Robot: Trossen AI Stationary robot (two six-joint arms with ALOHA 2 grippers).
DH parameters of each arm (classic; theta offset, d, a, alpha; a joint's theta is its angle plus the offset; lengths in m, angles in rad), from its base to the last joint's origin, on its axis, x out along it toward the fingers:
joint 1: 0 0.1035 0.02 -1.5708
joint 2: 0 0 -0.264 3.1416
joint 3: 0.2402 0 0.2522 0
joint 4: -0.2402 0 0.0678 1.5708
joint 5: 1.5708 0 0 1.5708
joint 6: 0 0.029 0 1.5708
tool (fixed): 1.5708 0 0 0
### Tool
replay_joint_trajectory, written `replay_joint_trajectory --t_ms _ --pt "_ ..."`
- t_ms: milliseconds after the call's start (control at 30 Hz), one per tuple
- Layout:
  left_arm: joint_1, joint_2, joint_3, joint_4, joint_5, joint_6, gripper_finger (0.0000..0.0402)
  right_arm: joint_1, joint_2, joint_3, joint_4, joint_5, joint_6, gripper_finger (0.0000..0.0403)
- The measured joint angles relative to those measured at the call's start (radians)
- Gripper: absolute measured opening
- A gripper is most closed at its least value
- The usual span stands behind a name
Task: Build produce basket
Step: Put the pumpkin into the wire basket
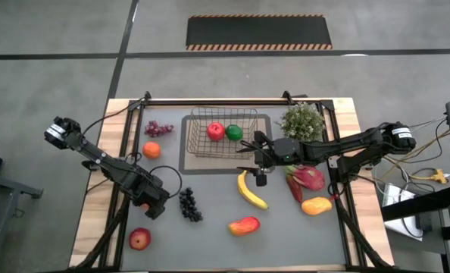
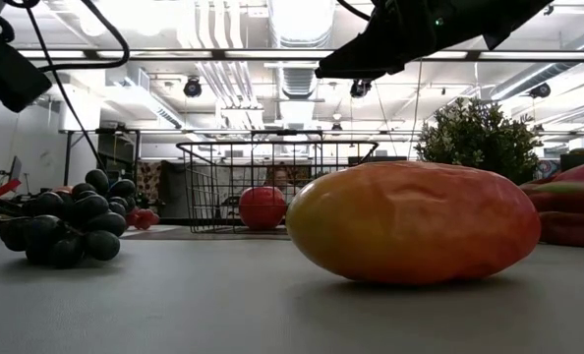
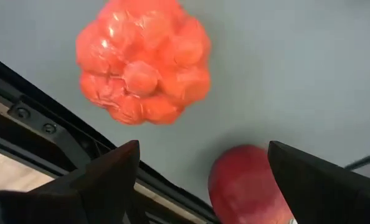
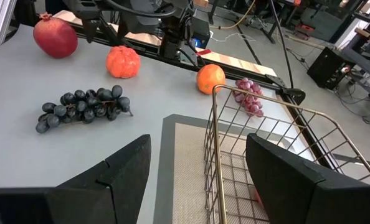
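The dark wire basket (image 1: 221, 130) stands on a grey tray (image 1: 187, 161) and holds a red apple (image 1: 216, 131) and a green pepper (image 1: 234, 133). My right gripper (image 1: 255, 157) hovers open and empty by the basket's near right corner; its wrist view looks past the open fingers (image 4: 197, 146) onto the basket's rim (image 4: 217, 93). My left gripper (image 1: 154, 202) hangs open over the table's left part, above a bumpy orange-red fruit (image 3: 142, 59) and beside a red pomegranate (image 3: 244, 183). Dark grapes (image 1: 189, 203), a banana (image 1: 250, 189), two mangoes (image 1: 243, 225) (image 1: 317, 205) and a dragon fruit (image 1: 307, 178) lie on the table.
An orange (image 1: 151, 150) and purple grapes (image 1: 158, 128) lie left of the tray. A leafy plant (image 1: 302, 121) stands right of the basket. The red pomegranate (image 1: 139, 239) lies near the front left corner. The near mango (image 2: 415, 221) looms large in the low view.
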State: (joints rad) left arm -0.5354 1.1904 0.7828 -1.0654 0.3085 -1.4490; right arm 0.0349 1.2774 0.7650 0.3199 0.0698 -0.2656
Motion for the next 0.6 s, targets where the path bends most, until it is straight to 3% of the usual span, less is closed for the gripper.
replay_joint_trajectory --t_ms 167,600 --pt "0.005 0.002 -0.003 -0.002 -0.101 -0.017 0.0336 0.000 0.000 0.000 0.000 0.000 -0.005 0.0247" --pt "0.005 0.002 -0.004 -0.087 -0.170 -0.035 0.0336 0.000 0.000 0.000 -0.004 0.000 0.002 0.0247"
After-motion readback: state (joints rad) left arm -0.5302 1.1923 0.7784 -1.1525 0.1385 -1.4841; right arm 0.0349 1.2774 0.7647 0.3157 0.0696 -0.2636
